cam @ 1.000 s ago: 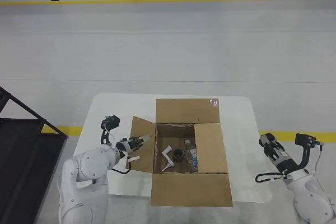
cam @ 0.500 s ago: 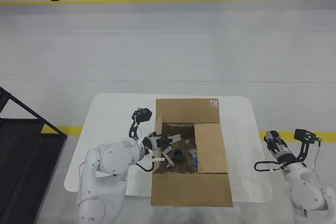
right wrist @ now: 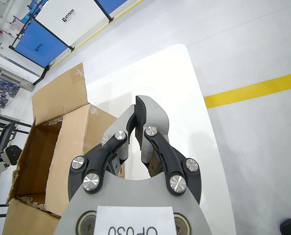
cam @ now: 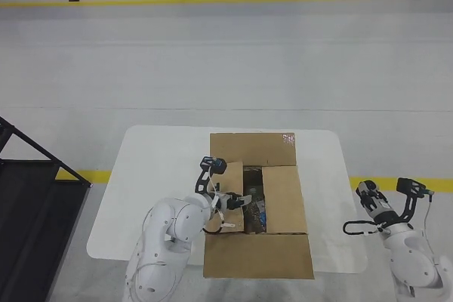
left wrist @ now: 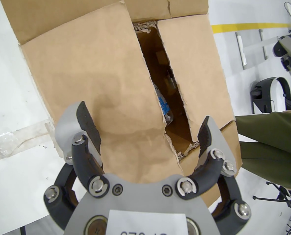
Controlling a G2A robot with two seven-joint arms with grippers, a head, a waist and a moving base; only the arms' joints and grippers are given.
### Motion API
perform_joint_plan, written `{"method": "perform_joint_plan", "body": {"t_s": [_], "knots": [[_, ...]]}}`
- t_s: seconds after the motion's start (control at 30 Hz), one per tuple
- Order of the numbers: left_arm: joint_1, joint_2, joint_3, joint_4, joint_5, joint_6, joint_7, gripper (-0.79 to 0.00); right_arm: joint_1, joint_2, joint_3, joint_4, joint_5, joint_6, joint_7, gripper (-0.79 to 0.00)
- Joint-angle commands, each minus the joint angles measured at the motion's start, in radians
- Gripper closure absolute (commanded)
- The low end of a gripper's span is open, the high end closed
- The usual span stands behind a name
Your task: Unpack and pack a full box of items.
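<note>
Left hand (left wrist: 145,113), fingers apart, hovers over the left flap (left wrist: 86,62) of the brown cardboard box (cam: 283,200), likely folding it shut; right hand (right wrist: 137,108), fingers together, hangs clear.

Through the left wrist view you see into the box (left wrist: 106,13) only by a narrow gap between two flaps (left wrist: 86,69). A bottle (left wrist: 163,102) shows there in part; the other contents are hidden. From above, the left gripper (cam: 240,201) and a flap cover part of the opening, and the items are too small to tell.

The box (cam: 253,149) is coloured plain brown, the table (cam: 158,166) white. A blue label is carried by the bottle (left wrist: 163,103).
</note>
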Motion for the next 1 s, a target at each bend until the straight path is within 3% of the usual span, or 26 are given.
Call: {"method": "perform_joint_plan", "body": {"t_s": [0.0, 0.43, 0.7, 0.97], "knots": [[0.003, 0.004, 0.003, 0.005, 0.019, -0.017, 0.001, -0.785, -0.001, 0.000, -0.004, 0.000, -0.001, 0.004, -0.001, 0.000], [0.020, 0.023, 0.026, 0.020, 0.072, -0.068, 0.010, -0.785, 0.006, 0.002, -0.018, 0.001, 0.000, 0.011, 0.008, 0.000], [0.016, 0.035, -0.010, -0.119, 0.051, -0.082, 0.021, -0.785, 0.006, 0.003, -0.019, 0.000, 0.001, 0.011, 0.014, 0.000], [0.030, 0.051, -0.110, -0.222, 0.020, -0.040, 0.016, -0.785, 0.036, 0.000, -0.039, 0.052, 0.004, 0.033, -0.019, 0.000]]}}
